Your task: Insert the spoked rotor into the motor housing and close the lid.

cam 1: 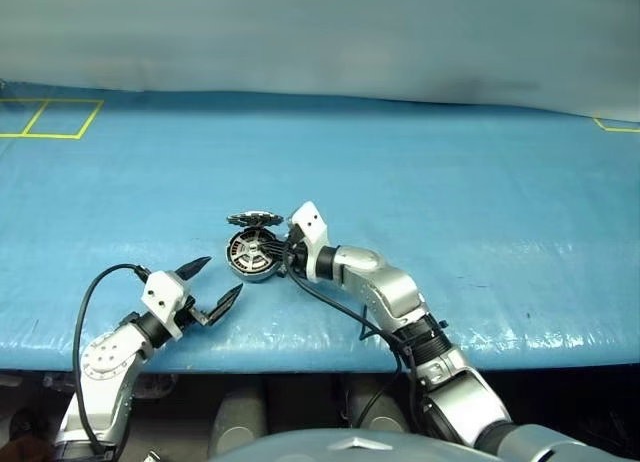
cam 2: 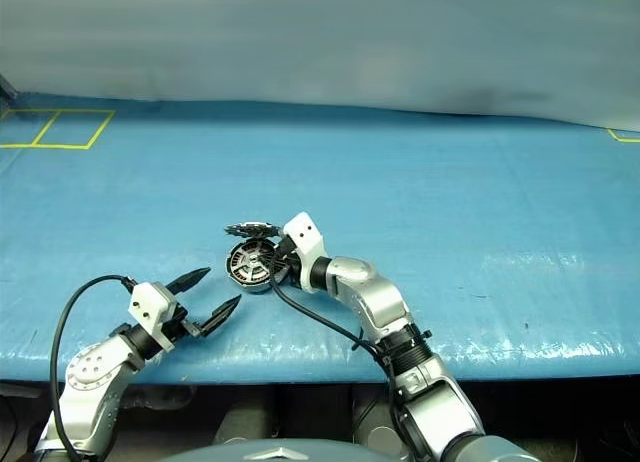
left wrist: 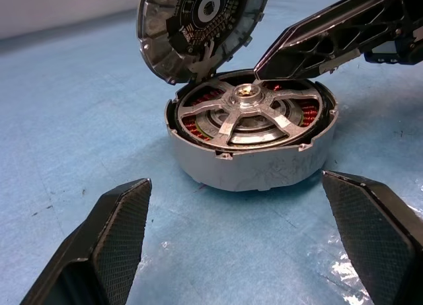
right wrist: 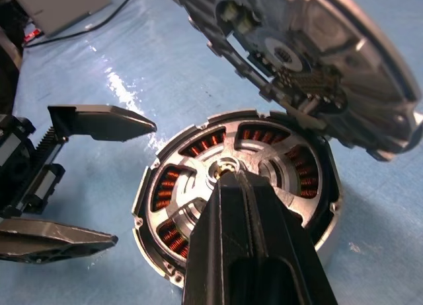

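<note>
The table cover (cam 1: 480, 182) is bright blue, marked near its far left corner with thin yellow lines (cam 1: 50, 117) forming boxes, and behind it hangs a pale grey backdrop (cam 1: 320, 32). The motor housing (left wrist: 254, 166) has a matt silver-grey wall and a ring of copper-orange windings (right wrist: 170, 186) striped with fine wire, seen between the bright silver spokes of the spoked rotor (left wrist: 248, 113); the lid (left wrist: 198, 21) is silvery-grey with a dark inner face and a pale central ring. The left gripper (cam 1: 215, 287) has black fingers (left wrist: 109, 242) with a fine woven texture on a white wrist block, and the right gripper (right wrist: 228, 186) is likewise black on white and silver.
</note>
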Robot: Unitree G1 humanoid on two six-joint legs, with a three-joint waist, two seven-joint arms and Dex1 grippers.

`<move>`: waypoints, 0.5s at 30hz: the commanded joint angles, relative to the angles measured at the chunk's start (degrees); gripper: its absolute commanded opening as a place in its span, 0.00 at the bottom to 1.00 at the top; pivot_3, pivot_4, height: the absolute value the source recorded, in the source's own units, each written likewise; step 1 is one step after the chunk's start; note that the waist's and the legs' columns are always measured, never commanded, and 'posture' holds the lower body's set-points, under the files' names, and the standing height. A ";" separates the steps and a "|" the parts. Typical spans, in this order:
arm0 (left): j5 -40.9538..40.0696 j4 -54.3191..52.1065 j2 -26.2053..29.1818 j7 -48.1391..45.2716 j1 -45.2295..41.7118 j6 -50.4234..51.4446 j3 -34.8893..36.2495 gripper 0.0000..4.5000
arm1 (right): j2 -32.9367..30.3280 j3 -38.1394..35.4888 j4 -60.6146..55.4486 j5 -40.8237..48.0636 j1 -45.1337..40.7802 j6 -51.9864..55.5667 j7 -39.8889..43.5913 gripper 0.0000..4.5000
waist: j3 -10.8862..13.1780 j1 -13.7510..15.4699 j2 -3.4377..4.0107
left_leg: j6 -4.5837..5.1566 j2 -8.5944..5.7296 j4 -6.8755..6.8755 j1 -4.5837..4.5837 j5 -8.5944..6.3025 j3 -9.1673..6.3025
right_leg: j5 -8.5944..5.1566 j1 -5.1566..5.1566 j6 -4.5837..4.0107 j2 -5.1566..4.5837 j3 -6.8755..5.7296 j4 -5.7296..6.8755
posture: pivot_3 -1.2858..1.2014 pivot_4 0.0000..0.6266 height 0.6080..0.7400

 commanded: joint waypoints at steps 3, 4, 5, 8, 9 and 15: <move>0.23 -1.08 -0.28 0.45 0.57 -1.53 0.75 1.00 | 0.12 2.52 4.42 -4.91 -1.25 1.55 -2.41 0.00 | -0.02 -0.20 0.02 | 0.00 0.01 0.00 0.11 0.00 0.01 | 0.00 0.05 0.00 0.01 0.00 0.05 | 0.52 0.24 1.00; 0.22 -1.07 -0.28 0.48 0.58 -1.52 0.76 1.00 | -0.05 3.13 4.84 -5.91 -1.04 2.44 -3.23 0.00 | -0.06 -0.17 0.03 | 0.00 0.02 0.01 0.14 0.00 0.01 | 0.00 0.06 -0.01 0.01 0.00 0.07 | 0.52 0.24 1.00; 0.24 -1.06 -0.29 0.52 0.56 -1.53 0.76 1.00 | -0.35 3.98 4.91 -6.85 -0.71 2.82 -3.50 0.00 | -0.09 -0.16 0.02 | 0.00 0.02 0.01 0.18 0.00 0.00 | -0.01 0.06 -0.01 0.01 0.00 0.08 | 0.52 0.24 1.00; 0.19 -1.02 -0.30 0.52 0.49 -1.53 0.73 1.00 | -1.31 6.02 2.95 -8.21 0.81 2.50 -2.58 0.00 | -0.28 -0.17 -0.01 | 0.00 0.02 0.01 0.25 0.00 0.01 | -0.01 0.06 -0.02 0.00 0.00 0.08 | 0.52 0.24 1.00; 0.22 -0.92 -0.32 0.52 0.38 -1.55 0.67 1.00 | -1.68 6.47 1.96 -8.57 1.24 2.08 -2.24 0.00 | -0.32 -0.17 -0.01 | -0.01 0.02 0.01 0.29 0.00 0.01 | -0.01 0.05 -0.02 -0.01 0.00 0.07 | 0.52 0.24 1.00; 0.26 -0.41 -0.43 0.19 -0.47 -1.37 0.10 1.00 | -2.52 4.00 -5.17 -6.67 3.45 -2.65 -0.58 0.00 | -0.33 -0.05 -0.03 | -0.01 0.01 -0.01 0.24 -0.01 0.01 | -0.01 0.02 -0.02 -0.03 0.00 -0.01 | 0.52 0.24 1.00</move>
